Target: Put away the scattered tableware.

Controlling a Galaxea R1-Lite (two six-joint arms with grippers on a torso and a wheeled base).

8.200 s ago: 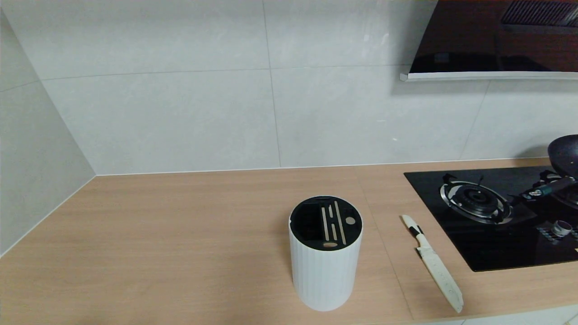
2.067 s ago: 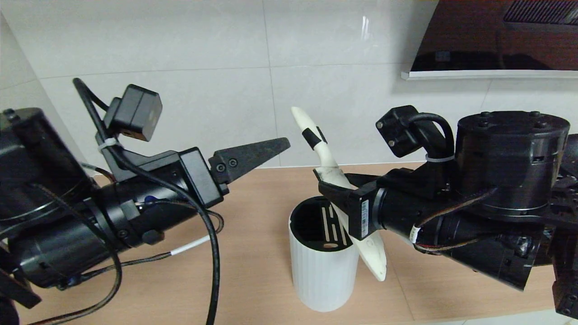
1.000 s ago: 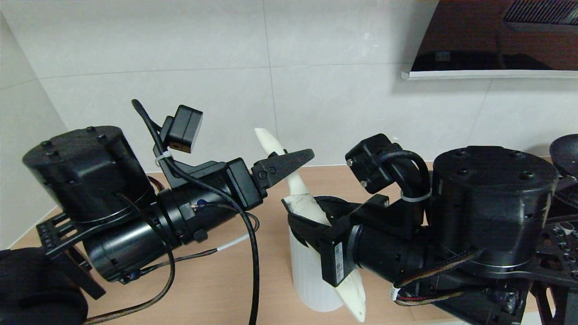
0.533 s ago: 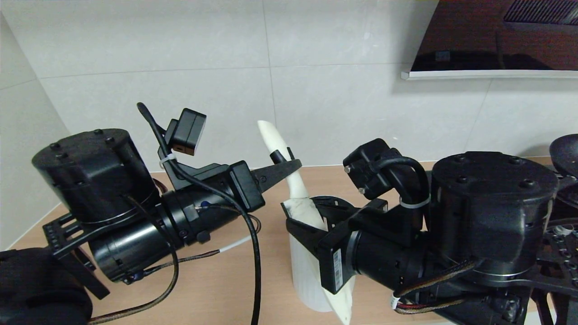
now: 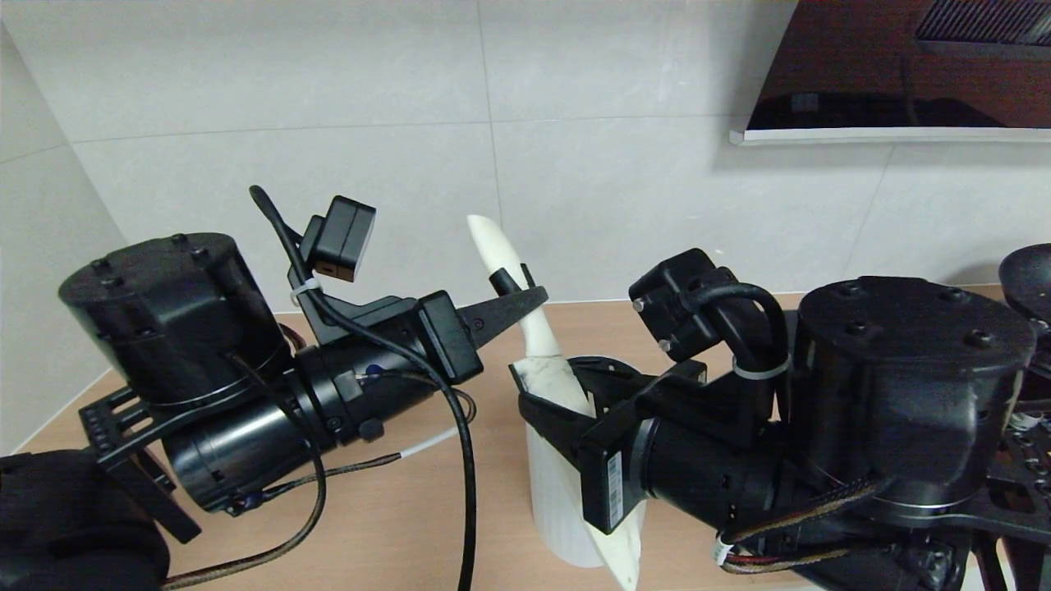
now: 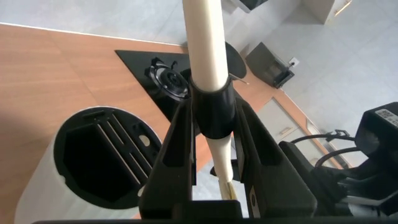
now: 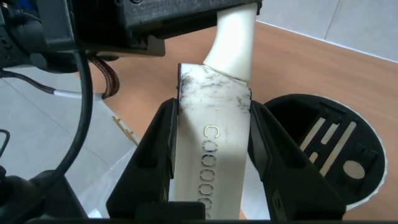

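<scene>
A white knife (image 5: 493,246) with a black band on its handle stands nearly upright over the white ribbed knife holder (image 5: 548,501), handle up and tip down in front of the holder. My right gripper (image 5: 566,394) is opening around the blade (image 7: 214,143). My left gripper (image 5: 517,300) is shut on the handle at the black band (image 6: 213,115). The holder's black slotted top (image 6: 93,155) lies just below the knife (image 7: 233,37). The same top (image 7: 317,149) sits beside the blade in the right wrist view.
The wooden counter (image 5: 410,509) meets a tiled wall behind. A black gas stove (image 6: 163,73) sits to the right, with a dark wok (image 5: 1026,275) on it. A range hood (image 5: 903,74) hangs at the upper right. Both arms crowd the space above the holder.
The knife lay flat on the counter right of the holder; my left gripper now holds it up. Within the last second my left gripper closed on the handle. Almost nothing moved since.
</scene>
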